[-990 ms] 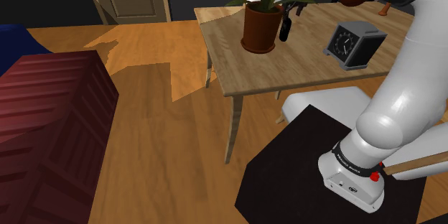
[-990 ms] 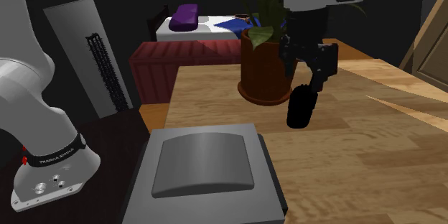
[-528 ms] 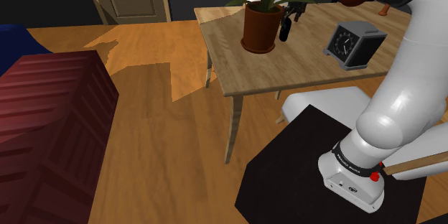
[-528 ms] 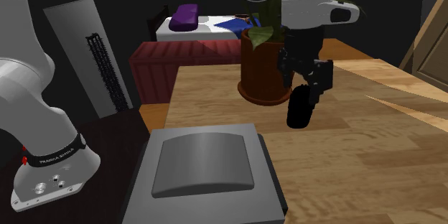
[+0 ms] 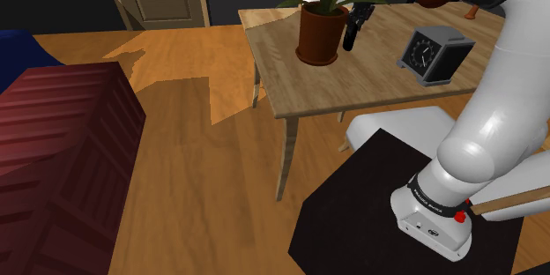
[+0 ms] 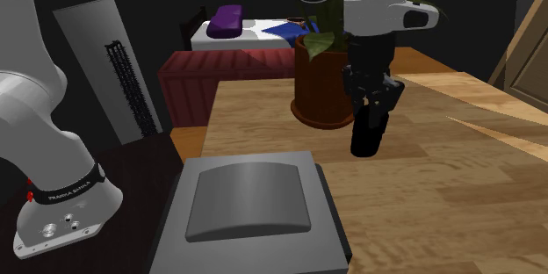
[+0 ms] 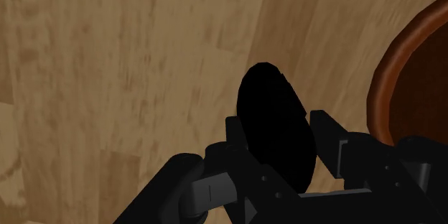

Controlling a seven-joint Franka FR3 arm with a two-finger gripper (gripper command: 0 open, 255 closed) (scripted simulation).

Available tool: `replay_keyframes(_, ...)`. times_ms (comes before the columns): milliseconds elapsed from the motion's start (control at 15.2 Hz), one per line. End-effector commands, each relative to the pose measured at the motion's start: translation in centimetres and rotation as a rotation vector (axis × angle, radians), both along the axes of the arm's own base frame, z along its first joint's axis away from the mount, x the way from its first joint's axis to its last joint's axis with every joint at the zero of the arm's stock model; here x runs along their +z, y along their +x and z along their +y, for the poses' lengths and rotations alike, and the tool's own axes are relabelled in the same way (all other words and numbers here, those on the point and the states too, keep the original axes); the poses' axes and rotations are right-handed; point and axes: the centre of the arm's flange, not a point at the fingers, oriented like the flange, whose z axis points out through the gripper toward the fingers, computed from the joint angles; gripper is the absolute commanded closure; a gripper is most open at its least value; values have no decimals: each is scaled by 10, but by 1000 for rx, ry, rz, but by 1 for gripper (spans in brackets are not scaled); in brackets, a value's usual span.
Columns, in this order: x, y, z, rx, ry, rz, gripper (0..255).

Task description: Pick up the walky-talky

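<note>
My gripper (image 6: 372, 95) clasps the top of the black walky-talky (image 6: 366, 137), which stands upright on the wooden table (image 6: 439, 202) just beside the plant pot (image 6: 316, 88), so I grip from above to clear the pot, and the wrist view shows my fingers (image 7: 234, 140) against its sides, which the shoulder view leaves unclear.

The walky-talky (image 6: 367, 136) is black against the black end effector (image 6: 373, 105), which covers its upper part in the second exterior view; whether the two touch is hard to judge. In the wrist view, the plant pot (image 7: 380, 90) just beside the end effector is cut off by the picture's edge. The clock (image 6: 250, 202), nearer the stand than the end effector, runs off the bottom edge, its face hidden.
</note>
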Motion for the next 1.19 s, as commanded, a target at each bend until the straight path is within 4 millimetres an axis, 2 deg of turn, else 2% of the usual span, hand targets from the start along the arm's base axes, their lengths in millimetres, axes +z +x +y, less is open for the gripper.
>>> replay_keyframes(0, -1, 0, -1, -1, 0, 1, 255)
replay_keyframes(66, -1, 0, 0, -1, 0, 1, 255)
replay_keyframes(1056, 78, 0, 0, -1, 0, 1, 255)
replay_keyframes(1122, 79, 0, 0, -1, 0, 1, 255)
